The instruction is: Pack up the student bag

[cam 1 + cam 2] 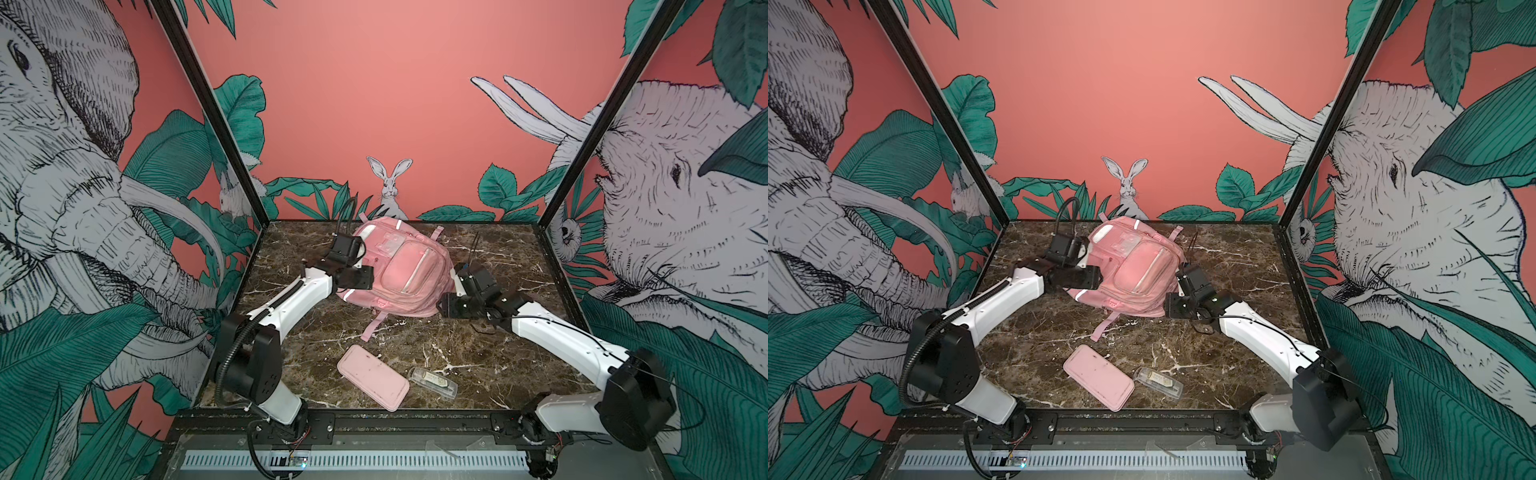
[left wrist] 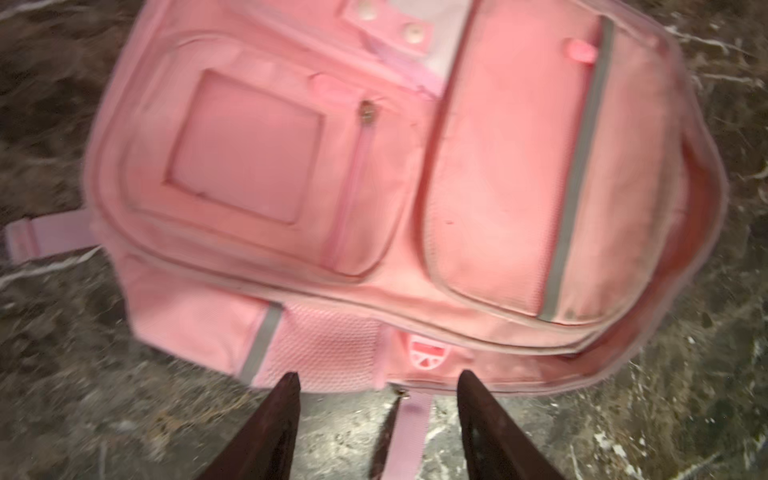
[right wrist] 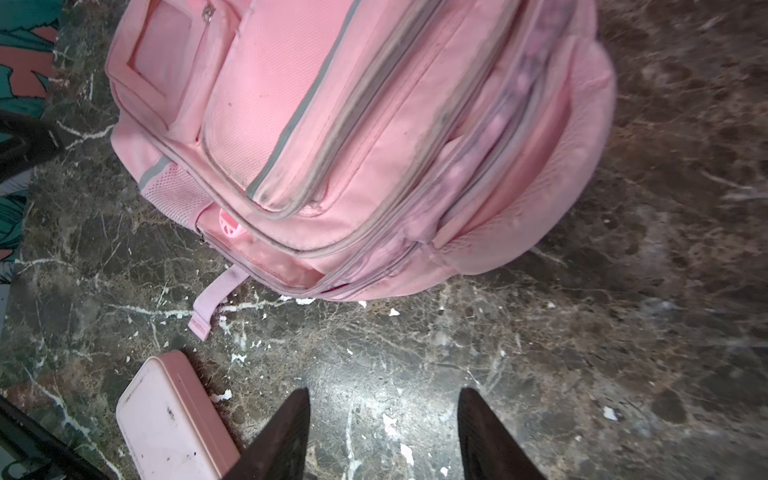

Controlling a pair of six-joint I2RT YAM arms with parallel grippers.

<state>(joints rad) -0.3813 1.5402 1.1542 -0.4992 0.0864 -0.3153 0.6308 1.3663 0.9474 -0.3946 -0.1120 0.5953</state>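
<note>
The student bag (image 1: 399,266) is a big pink backpack lying front up at the back middle of the marble table (image 1: 478,357); it shows in both top views (image 1: 1133,266). My left gripper (image 2: 380,380) is open at the bag's left side (image 1: 360,277), its tips just short of the mesh side pocket (image 2: 328,345). A pink strap (image 2: 409,432) lies on the table between the fingers, ungripped. My right gripper (image 3: 384,395) is open over bare marble, a short way off the bag's right front corner (image 1: 448,308). The bag (image 3: 353,137) gapes a little along its near zip.
A flat pink pencil pouch (image 1: 372,376) lies near the table's front edge, in front of the bag. A clear plastic box (image 1: 433,382) sits just right of the pouch. Printed walls close in the left, right and back.
</note>
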